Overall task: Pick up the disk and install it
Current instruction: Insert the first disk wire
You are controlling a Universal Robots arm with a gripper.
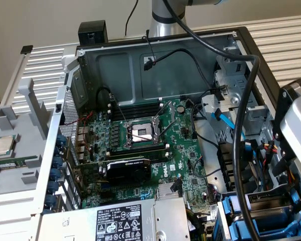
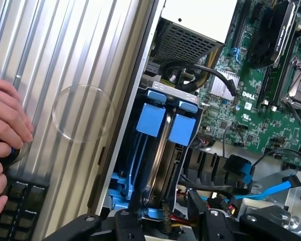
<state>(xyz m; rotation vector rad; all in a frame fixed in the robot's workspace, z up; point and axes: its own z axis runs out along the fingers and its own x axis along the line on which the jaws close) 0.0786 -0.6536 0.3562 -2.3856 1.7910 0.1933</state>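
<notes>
Finding: the disk (image 2: 151, 120) stands on edge in the drive bay (image 2: 119, 185), at five o'clock from the motherboard (image 1: 185, 165) in the exterior view. My gripper (image 2: 168, 227) hangs just above it. Jaw state: cannot tell.

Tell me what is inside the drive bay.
Two blue carriers stand side by side there; a grey metal edge shows between them. Whether drives fill both is hidden.

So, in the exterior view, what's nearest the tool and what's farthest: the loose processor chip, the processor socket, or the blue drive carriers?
The tool hangs at the exterior view's right edge.
1. Blue drive carriers, just below it, lower right.
2. Processor socket, middle of the green board.
3. Loose processor chip, on the grey tray, far left.
</notes>
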